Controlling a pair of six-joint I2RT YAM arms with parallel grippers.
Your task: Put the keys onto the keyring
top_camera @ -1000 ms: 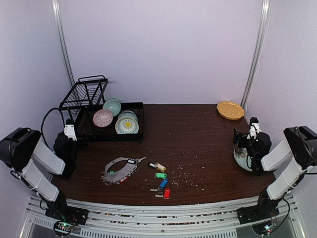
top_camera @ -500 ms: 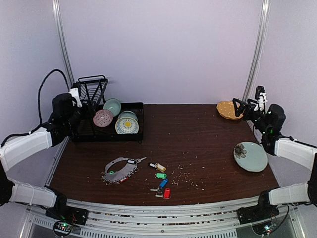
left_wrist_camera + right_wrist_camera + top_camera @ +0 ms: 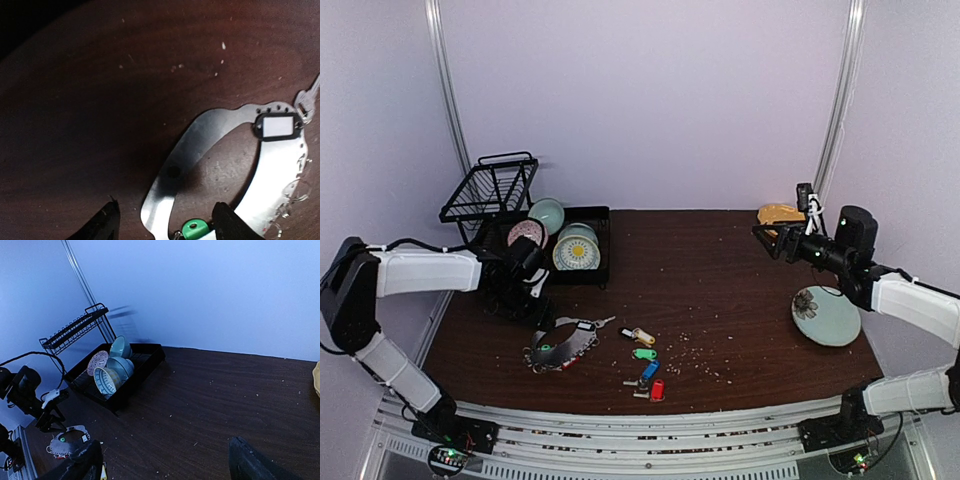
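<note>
The keyring (image 3: 561,342) lies at the front left of the table. It is a silvery crescent band (image 3: 200,145) with small rings, a black-framed white tag (image 3: 276,126) and a green tag (image 3: 194,229). My left gripper (image 3: 528,308) hovers just above its left end, open, with that end between the fingers (image 3: 102,226) and nothing gripped. Loose keys lie to its right: yellow tag (image 3: 641,336), green tag (image 3: 644,354), blue tag (image 3: 649,371), red tag (image 3: 657,390). My right gripper (image 3: 767,240) hangs open in the air over the back right, far from the keys.
A black dish rack (image 3: 590,222) with bowls and a small plate stands at the back left. An orange plate (image 3: 780,213) sits at the back right, and a green flowered plate (image 3: 827,316) lies under the right arm. Crumbs dot the wood.
My left arm swung from beside the dish rack down to the keyring's left end. My right arm moved left and slightly lower, away from the orange plate.
</note>
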